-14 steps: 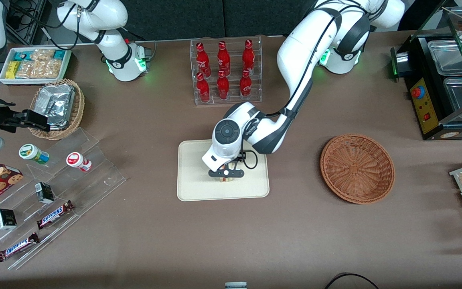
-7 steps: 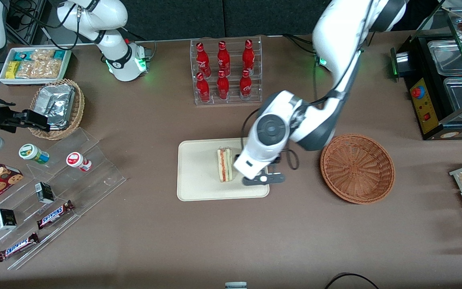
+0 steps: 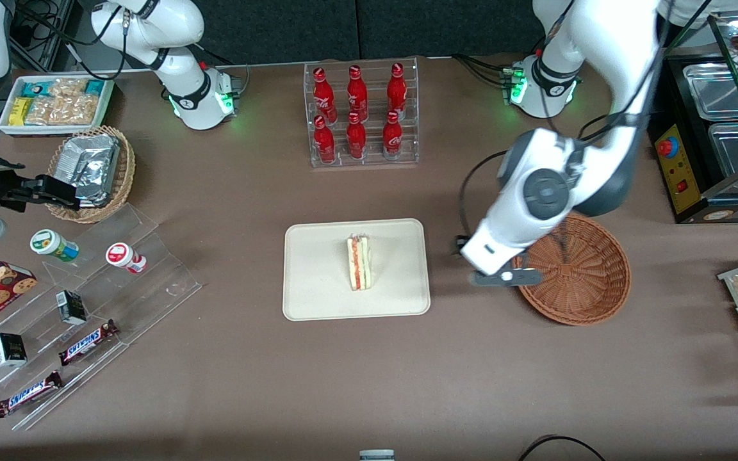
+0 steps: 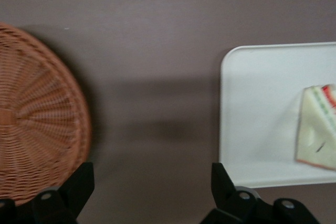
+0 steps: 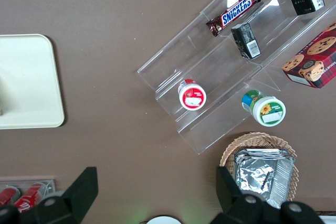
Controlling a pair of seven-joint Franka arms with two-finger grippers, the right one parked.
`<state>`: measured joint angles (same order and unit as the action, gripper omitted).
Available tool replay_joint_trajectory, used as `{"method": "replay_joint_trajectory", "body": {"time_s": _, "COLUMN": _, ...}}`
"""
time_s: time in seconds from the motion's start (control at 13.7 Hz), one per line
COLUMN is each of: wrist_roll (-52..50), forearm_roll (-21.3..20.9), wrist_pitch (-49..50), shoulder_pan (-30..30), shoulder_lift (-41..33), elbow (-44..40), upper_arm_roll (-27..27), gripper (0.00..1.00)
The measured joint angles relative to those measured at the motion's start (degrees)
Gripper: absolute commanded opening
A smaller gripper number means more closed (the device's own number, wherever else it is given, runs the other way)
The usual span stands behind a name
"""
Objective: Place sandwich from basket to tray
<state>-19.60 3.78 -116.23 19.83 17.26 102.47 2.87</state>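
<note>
One sandwich (image 3: pixel 359 263) on tray (image 3: pixel 318 294), claw (image 3: pixel 507 278) wide open, empty, between tray and basket (image 3: pixel 583 291)

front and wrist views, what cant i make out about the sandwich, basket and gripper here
- Sandwich: cut off by the picture edge in the left wrist view, and blurred there.
- Basket: in the front view the arm covers part of its rim; the wrist view's edge cuts it off.
- Gripper: open, above bare table between basket and tray; fingertips partly hidden under the arm in the front view.
</note>
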Motion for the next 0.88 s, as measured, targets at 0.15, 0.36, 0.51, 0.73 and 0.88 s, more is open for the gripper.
{"method": "replay_joint_trajectory", "body": {"time_s": 0.15, "wrist_roll": 5.4, "forearm_roll": 0.0, "wrist_pitch": 0.3, "shoulder_pan": -4.1, "shoulder_lift": -4.2, "elbow": 3.6, "upper_arm_roll": -0.1, "gripper": 0.99}}
{"method": "replay_joint_trajectory", "body": {"time_s": 0.36, "wrist_roll": 12.5, "forearm_roll": 0.0, "wrist_pitch": 3.9, "shoulder_pan": -10.4, "shoulder_lift": -9.3, "elbow": 5.2, "upper_arm_roll": -0.2, "gripper": 0.99}}
{"method": "replay_joint_trajectory", "body": {"time_s": 0.51, "wrist_roll": 17.4, "forearm_roll": 0.0, "wrist_pitch": 6.7, "shoulder_pan": -15.1, "shoulder_lift": -12.4, "elbow": 5.2, "upper_arm_roll": -0.2, "gripper": 0.99}}
{"method": "replay_joint_trajectory", "body": {"time_s": 0.73, "wrist_roll": 21.4, "forearm_roll": 0.0, "wrist_pitch": 9.7, "shoulder_pan": -19.7, "shoulder_lift": -16.5, "elbow": 5.1, "upper_arm_roll": -0.3, "gripper": 0.99}}
{"method": "replay_joint_trajectory", "body": {"time_s": 0.88, "wrist_roll": 21.5, "forearm_roll": 0.0, "wrist_pitch": 11.3, "shoulder_pan": -20.1, "shoulder_lift": -17.6, "elbow": 4.0, "upper_arm_roll": -0.3, "gripper": 0.99}}
